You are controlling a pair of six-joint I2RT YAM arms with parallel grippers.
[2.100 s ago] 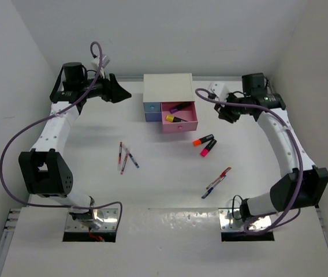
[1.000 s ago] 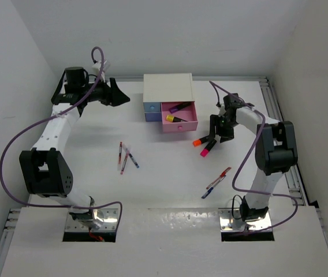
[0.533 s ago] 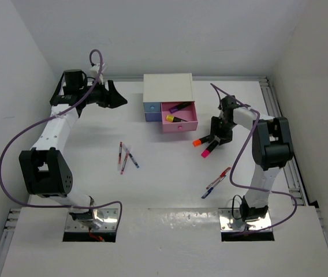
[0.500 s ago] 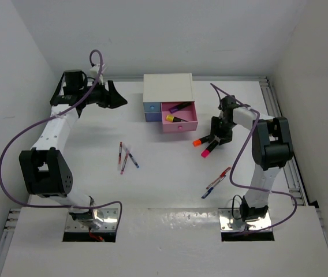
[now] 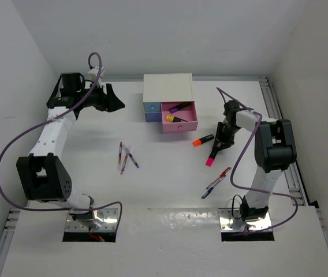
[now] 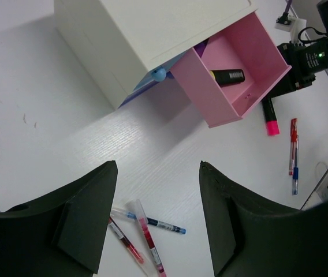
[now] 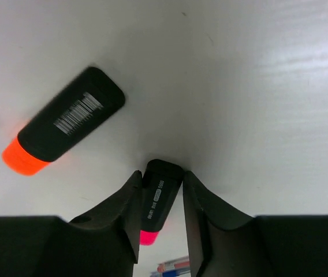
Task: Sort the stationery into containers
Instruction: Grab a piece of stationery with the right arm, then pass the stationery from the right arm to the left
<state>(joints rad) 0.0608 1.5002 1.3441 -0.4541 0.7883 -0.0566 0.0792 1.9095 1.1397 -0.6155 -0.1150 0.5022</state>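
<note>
**Right end effector closes around the pink highlighter just off the open pink drawer**

The right end effector (image 7: 161,193) is down on the pink highlighter (image 7: 157,202), one finger on each side of its black end and the pink cap pointing toward the near edge; the jaws are drawn in nearly to the barrel's width; whether the highlighter is off the counter (image 5: 164,173) I cannot tell.

The orange highlighter (image 7: 66,130) lies just beside the grip, apart from the fingers, between them and the pink drawer (image 5: 196,117); that drawer stands pulled out of the white cabinet (image 5: 167,88), with a purple highlighter (image 5: 180,107) and a yellow highlighter (image 5: 175,118) inside; its front wall faces the orange one, so that is what sits in the path; the light-blue drawer (image 5: 151,107) and the periwinkle drawer (image 5: 151,117) are stacked to the left of it.

On the near side of the grip, a pair of pens (image 5: 217,181), one red and one blue, lies near but apart; the right arm is folded in tight beside the rail (image 5: 269,98) along the counter's right edge.

A cluster of pens (image 5: 126,157) lies mid-left, well apart from the highlighters; bare white counter runs between the two pen groups.

The left end effector (image 6: 155,222) hangs over the back-left of the counter, left of the cabinet, jaws spread wide and holding nothing; the side wall (image 5: 19,69) is close behind that arm.
</note>
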